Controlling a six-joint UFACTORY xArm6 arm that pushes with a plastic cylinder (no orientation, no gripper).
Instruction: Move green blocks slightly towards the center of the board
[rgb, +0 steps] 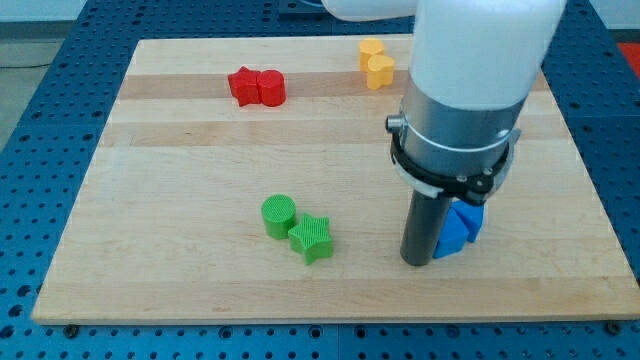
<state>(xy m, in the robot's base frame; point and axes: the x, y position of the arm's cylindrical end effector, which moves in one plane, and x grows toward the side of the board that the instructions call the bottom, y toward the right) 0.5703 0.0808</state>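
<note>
A green cylinder (279, 215) and a green star (312, 238) sit touching each other low on the wooden board (200, 150), left of the middle. My tip (417, 261) stands on the board to the right of the green star, about a hundred pixels away, and touches neither green block. It stands right against the left side of a blue block (462, 227), which the arm partly hides.
A red star (243, 84) and a red cylinder (270, 88) sit together at the view's top left. Two yellow blocks (376, 63) sit at the top middle. The white arm body covers the board's upper right.
</note>
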